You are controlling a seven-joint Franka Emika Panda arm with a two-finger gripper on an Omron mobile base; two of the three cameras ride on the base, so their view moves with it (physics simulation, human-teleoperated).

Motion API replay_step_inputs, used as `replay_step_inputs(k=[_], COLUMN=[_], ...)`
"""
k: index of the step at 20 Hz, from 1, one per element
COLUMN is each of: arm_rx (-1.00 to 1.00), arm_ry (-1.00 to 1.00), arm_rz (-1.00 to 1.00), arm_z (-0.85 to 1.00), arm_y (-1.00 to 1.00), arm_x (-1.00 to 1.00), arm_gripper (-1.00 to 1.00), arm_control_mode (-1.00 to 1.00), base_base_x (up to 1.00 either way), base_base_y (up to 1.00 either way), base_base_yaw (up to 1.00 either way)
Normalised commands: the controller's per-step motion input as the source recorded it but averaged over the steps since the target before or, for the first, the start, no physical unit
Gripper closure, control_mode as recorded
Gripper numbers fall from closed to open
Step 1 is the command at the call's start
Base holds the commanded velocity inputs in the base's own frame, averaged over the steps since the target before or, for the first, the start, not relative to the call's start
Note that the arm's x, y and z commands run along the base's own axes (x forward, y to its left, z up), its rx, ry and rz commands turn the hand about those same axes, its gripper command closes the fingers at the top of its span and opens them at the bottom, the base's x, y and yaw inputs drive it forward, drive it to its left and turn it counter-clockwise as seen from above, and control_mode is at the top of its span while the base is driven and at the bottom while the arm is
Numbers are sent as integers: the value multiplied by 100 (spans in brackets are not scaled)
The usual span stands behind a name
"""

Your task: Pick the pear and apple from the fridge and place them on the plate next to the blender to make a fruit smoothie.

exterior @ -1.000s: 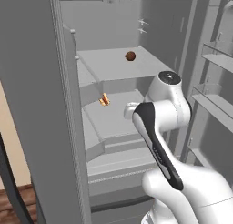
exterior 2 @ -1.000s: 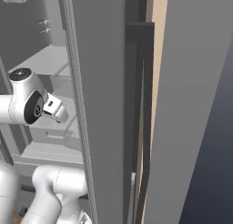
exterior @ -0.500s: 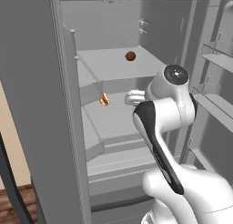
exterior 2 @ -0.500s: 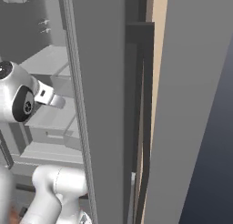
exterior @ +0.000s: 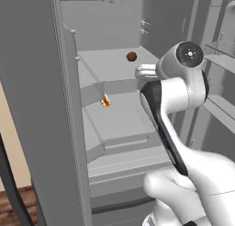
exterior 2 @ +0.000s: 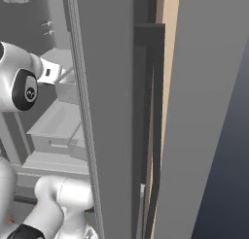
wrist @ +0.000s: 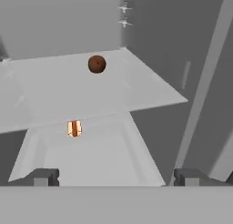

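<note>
grey fridge [exterior: 55, 105] shelves; my pincer [wrist: 116, 176] is spread. pear [wrist: 96, 63] looks firm, smooth, rollable: i'd pinch its middle.

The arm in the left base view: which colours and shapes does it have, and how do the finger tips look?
The arm is glossy white, built of rounded segments, with a black band along one link and a dark round joint cap. The gripper has two small, blocky dark grey finger tips.

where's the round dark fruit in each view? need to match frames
Left base view: round fruit on the upper shelf, above centre, left of the arm.
Right base view: that shelf's corner sits upper left, beside the arm.
Hand view: upper middle, slightly left, on the same shelf.
Shared landmark: the two small wall clips at the fridge's back corner.
</note>
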Motion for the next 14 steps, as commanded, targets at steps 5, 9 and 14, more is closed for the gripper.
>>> replay_step_inputs(k=[5,9,14], arm_rx=[0,0,7], arm_ry=[0,1,19], arm_rz=[1,4,2], arm_z=[39,-1,-23], arm_y=[-53,12,18], arm_x=[100,31,96], arm_gripper=[-100,-100,-100], arm_control_mode=[-100,-100,-100], base_base_x=[0,0,0], base_base_y=[0,0,0], base_base_yaw=[0,0,0])
